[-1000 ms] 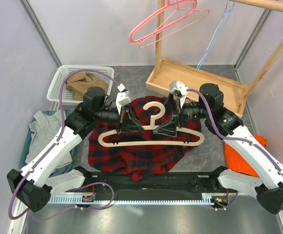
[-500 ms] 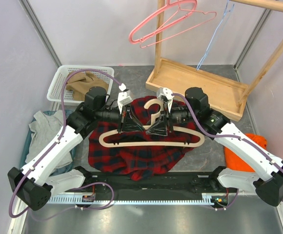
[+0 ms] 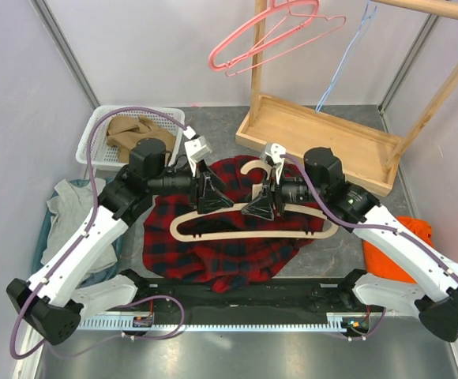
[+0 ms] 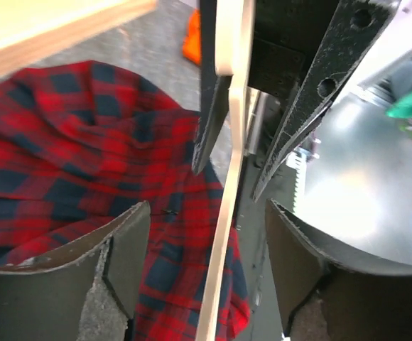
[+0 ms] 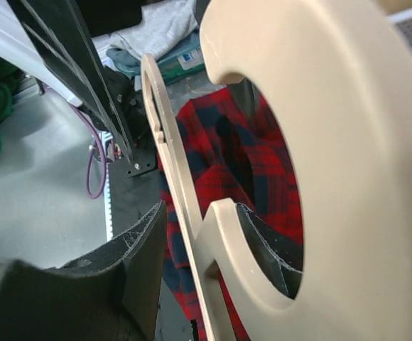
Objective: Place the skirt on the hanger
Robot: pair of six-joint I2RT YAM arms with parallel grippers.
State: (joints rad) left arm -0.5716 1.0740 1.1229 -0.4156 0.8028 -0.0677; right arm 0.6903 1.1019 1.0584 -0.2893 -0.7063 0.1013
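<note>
Well, seen from above, the right gripper [image 3: 260, 207] has slid inward along the wooden hanger [image 3: 245, 230] to just under its hook. The whole hanger has shifted a little to the right over the plaid skirt [image 3: 229, 257]. The left gripper [image 3: 208, 197] has backed up off the hanger's shoulder. To my eye that helps the job. A brown cloth lies bunched in the white basket [image 3: 89, 138] at the back left. The pink hanger [image 3: 270, 35] hangs high at the back by the wooden rack [image 3: 316, 130]. Both are well apart from either gripper.

From the left wrist, its fingers [image 4: 121, 263] stand wide apart. The wooden hanger's thin edge runs between them untouched, with plaid below. The pink hanger is out of this view.

From the right wrist, its fingers [image 5: 138, 270] bracket the wooden hanger's neck and look clamped on it. Again there is no pink hanger in sight.
</note>
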